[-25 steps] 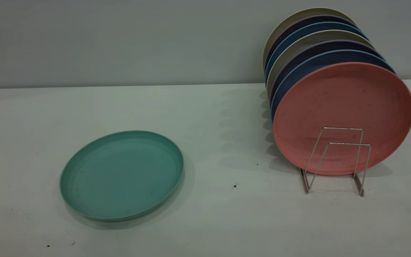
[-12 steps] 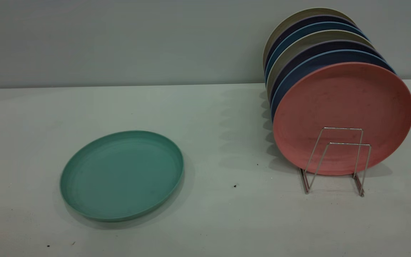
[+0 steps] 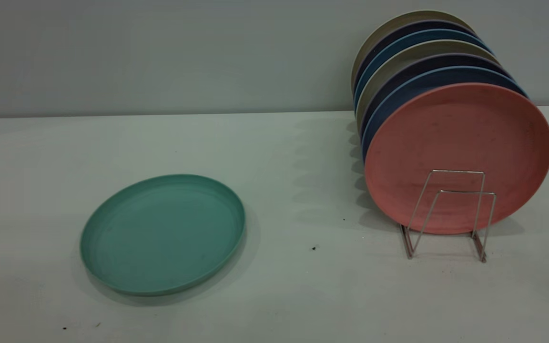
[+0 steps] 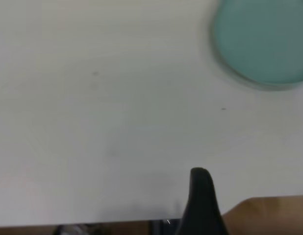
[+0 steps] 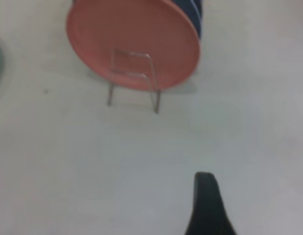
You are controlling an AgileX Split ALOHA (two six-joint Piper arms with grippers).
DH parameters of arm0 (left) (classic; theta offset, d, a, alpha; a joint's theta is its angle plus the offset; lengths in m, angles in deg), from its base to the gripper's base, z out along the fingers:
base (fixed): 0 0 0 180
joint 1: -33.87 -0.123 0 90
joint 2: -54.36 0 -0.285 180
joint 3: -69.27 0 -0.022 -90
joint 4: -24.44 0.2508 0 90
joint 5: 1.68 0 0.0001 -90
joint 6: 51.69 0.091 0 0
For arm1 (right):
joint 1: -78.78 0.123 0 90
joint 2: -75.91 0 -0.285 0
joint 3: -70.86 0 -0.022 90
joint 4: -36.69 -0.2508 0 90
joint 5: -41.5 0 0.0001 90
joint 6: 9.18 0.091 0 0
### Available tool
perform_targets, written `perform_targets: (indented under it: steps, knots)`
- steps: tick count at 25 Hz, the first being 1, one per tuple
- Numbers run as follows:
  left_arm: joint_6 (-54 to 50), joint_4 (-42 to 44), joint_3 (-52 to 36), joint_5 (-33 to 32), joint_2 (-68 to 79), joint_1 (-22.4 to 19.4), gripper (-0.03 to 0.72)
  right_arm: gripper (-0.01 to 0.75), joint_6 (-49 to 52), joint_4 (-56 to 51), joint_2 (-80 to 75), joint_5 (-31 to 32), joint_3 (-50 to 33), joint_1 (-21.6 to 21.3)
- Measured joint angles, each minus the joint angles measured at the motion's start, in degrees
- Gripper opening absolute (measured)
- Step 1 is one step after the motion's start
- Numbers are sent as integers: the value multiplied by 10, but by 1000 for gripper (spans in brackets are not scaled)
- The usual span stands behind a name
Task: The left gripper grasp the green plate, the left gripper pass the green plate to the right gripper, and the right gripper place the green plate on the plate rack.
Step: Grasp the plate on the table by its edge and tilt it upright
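While the round matte teal-green plate [image 3: 163,234] lies flat, well ahead of your left gripper [image 4: 203,200] — finger state unreadable — nothing is done: grasp, handover, and racking on the silver wire plate rack [image 3: 448,212] remain.

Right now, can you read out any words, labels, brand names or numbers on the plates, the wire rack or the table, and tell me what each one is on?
No readable text in any view.
Round matte teal-green plate: plain, no print or mark.
Salmon-pink plate at the front of the thin silver wire plate rack: only faint dark specks, no lettering.
Blue and beige plates behind it: only their rims show, no text.
White table: a few dark specks, no signs.
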Motion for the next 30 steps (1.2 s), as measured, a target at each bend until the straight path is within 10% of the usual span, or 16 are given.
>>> perform_targets:
  steps: [8, 17, 30]
  knots:
    - [33, -40, 69, 91, 231, 0, 591, 535, -154, -142, -204, -160, 27, 0]
    - [45, -113, 85, 201, 424, 0, 591, 535, -445, -460, -397, -198, 28, 11]
    - [99, -131, 214, 217, 748, -16, 591, 534, -491, -529, -648, -249, 163, 252]
